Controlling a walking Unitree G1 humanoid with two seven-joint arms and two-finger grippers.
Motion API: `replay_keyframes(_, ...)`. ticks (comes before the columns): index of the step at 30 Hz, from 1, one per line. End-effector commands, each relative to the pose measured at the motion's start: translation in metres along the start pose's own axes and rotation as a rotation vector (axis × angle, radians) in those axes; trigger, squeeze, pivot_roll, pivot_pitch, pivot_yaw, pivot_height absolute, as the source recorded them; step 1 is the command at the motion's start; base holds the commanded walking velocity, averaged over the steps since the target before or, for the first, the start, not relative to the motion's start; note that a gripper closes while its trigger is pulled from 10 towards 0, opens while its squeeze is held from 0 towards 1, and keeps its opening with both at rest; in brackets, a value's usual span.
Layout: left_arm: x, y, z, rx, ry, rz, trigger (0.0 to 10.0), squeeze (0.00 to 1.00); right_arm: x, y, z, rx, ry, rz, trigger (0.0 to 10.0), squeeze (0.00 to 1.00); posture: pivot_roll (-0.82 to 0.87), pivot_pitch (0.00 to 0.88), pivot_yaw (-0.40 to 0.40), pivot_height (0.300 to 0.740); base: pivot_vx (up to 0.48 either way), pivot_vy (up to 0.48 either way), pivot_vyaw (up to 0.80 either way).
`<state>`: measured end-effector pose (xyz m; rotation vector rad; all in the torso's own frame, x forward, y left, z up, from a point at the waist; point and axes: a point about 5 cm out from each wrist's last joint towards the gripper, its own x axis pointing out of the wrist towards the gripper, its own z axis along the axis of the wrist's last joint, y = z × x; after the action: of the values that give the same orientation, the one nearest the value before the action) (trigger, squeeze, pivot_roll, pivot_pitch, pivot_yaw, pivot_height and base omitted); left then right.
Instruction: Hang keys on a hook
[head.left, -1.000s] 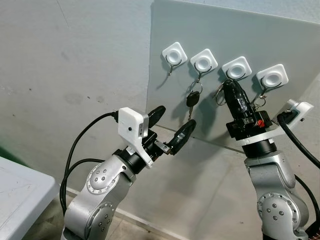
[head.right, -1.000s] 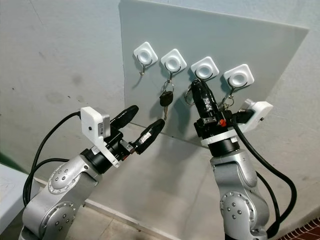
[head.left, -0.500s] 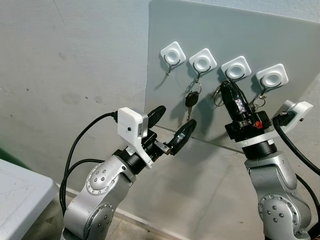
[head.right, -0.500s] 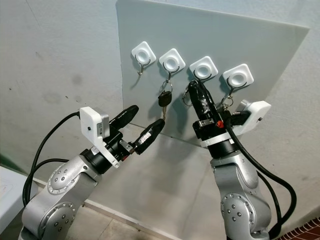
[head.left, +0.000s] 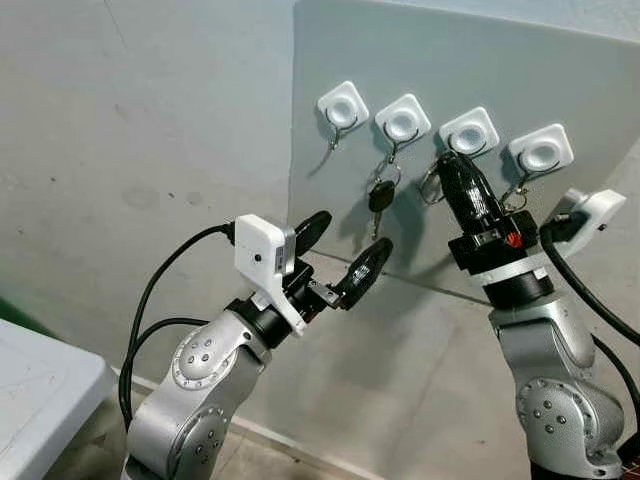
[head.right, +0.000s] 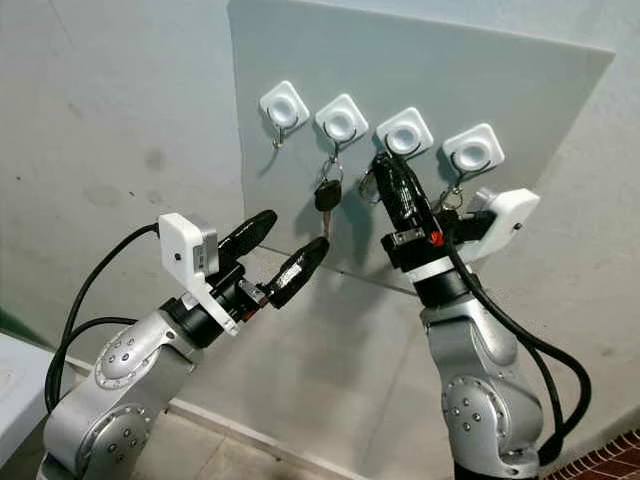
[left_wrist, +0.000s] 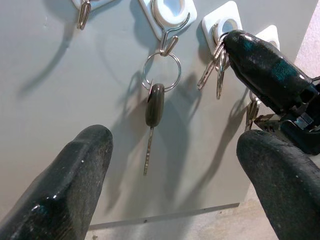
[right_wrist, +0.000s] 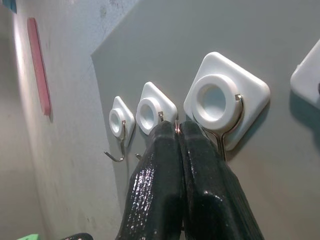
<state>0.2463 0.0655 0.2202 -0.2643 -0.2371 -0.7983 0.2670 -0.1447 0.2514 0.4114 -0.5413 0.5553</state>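
- The right hand (head.left: 447, 166), fingers pinched shut on a key ring (left_wrist: 218, 55), has risen since a second ago to the third hook (right_wrist: 227, 127); the ring looks nearly hung.
- The left hand (head.left: 340, 250) waits spread wide, empty.
- Four white hooks on the grey board (head.left: 560, 60); one black key (left_wrist: 154, 105) already hangs on the second hook.

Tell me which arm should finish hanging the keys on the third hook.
The right. Its gripper is shut on the keys beside the third hook; the left gripper is open, lower down.
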Motion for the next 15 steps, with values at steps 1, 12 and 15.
replay_keyframes(1, 0.000, -0.002, 0.003, 0.004, -0.009, -0.007, 10.0, 0.00, 0.008, 0.000, 0.019, -0.038, -0.091, 0.005, 10.0, 0.00, 0.02, 0.025, -0.057, 0.740, 0.000, 0.000, 0.00)
replay_keyframes(12, 0.001, -0.002, 0.004, 0.002, -0.012, -0.005, 10.0, 0.00, 0.002, -0.007, -0.020, -0.106, 0.212, -0.013, 10.0, 0.00, 0.01, 0.023, -0.057, 0.740, 0.000, 0.000, 0.00)
replay_keyframes(15, 0.001, -0.002, 0.004, 0.002, -0.011, -0.005, 10.0, 0.00, 0.001, -0.009, -0.026, -0.141, 0.251, -0.029, 10.0, 0.00, 0.02, 0.021, -0.058, 0.740, 0.000, 0.000, 0.00)
